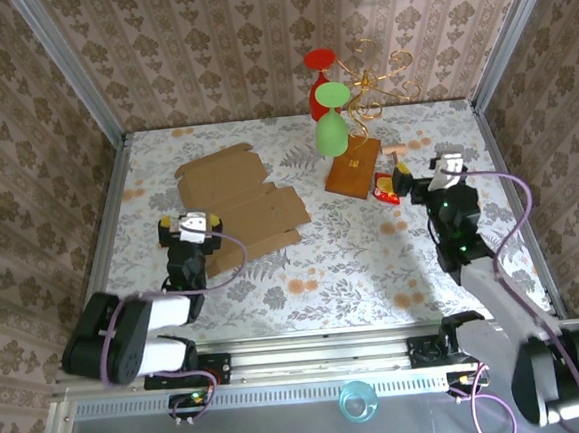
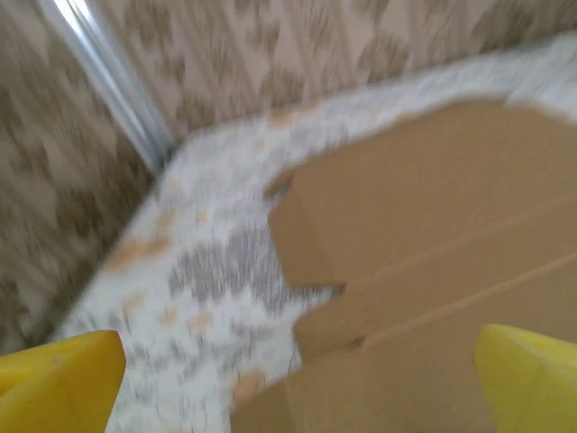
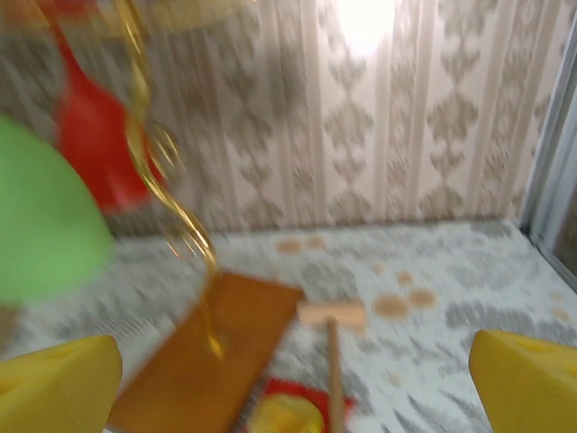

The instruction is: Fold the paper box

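Note:
The paper box (image 1: 240,202) is a flat, light-brown die-cut cardboard sheet with flaps, lying left of the table's middle. My left gripper (image 1: 192,223) sits at the sheet's near-left edge. In the left wrist view the paper box (image 2: 433,244) spreads ahead and to the right, and the left gripper (image 2: 297,390) is open, with its yellow fingertips (image 2: 56,374) wide apart and nothing between them. My right gripper (image 1: 429,173) is at the right side of the table, far from the sheet. In its own view the right gripper (image 3: 293,390) is open and empty.
A reddish-brown wooden block (image 1: 353,167) carries a gold wire stand (image 1: 371,85) with a red glass (image 1: 319,62) and a green glass (image 1: 331,123). A red packet (image 1: 386,187) and a small wooden mallet (image 3: 332,317) lie just ahead of the right gripper. Patterned walls enclose the table.

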Motion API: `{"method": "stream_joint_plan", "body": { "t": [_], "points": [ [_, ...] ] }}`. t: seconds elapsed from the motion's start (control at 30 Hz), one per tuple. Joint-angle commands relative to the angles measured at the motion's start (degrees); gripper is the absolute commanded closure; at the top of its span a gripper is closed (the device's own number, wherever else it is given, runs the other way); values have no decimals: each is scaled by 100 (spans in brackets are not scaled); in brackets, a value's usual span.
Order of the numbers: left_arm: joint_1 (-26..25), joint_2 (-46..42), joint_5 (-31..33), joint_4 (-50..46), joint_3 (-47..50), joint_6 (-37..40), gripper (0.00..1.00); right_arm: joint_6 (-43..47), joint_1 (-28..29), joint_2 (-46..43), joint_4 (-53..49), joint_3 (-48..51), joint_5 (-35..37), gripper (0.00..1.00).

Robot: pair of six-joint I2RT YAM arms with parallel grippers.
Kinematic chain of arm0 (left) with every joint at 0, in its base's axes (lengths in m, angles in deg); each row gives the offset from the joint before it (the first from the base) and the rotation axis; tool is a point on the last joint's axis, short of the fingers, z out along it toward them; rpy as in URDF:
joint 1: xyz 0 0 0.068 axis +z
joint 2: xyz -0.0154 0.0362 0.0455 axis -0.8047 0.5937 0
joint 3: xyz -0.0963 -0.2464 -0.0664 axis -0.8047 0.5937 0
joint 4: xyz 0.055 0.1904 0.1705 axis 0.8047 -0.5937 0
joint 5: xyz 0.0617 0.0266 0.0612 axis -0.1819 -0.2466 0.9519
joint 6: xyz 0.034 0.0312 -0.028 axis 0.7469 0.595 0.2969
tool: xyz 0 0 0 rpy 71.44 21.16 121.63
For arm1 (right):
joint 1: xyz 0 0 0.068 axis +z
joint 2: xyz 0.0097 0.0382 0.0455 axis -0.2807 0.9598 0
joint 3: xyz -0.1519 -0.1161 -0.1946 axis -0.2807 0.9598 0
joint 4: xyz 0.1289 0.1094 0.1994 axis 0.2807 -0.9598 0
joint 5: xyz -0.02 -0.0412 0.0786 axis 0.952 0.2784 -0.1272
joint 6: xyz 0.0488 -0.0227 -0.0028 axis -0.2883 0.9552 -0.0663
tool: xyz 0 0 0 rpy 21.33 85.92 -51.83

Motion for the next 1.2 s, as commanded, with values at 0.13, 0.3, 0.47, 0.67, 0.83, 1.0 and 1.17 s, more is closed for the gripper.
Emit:
{"method": "stream_joint_plan", "body": {
  "t": [0.13,0.3,0.47,0.67,0.83,1.0,1.17],
  "points": [
    [-157,-2771,-135,-5354,-1344,-4117,1,-4137,-119,-779,-2530,-628,-492,3],
    [938,-2723,-2122,-8108,-2320,-5135,28,-4881,1729,-233,-3792,-1123,128,16],
    [995,-2977,-2502,-8700,-2223,-5174,45,-6558,3806,1182,-1943,-680,404,30],
    [996,-3638,-2554,-8981,-2023,-5308,54,-8193,4791,4062,381,-1398,-192,37],
    [996,-3887,-2646,-9275,-2053,-5310,54,-9733,5133,6023,2540,-1789,-181,48],
    [1001,-4076,-2718,-9453,-2051,-5290,54,-9695,5299,6444,2374,-2061,344,51],
    [996,-4215,-2737,-9587,-2049,-5278,54,-9864,5275,6594,1861,-2171,475,55]
  ]
}}
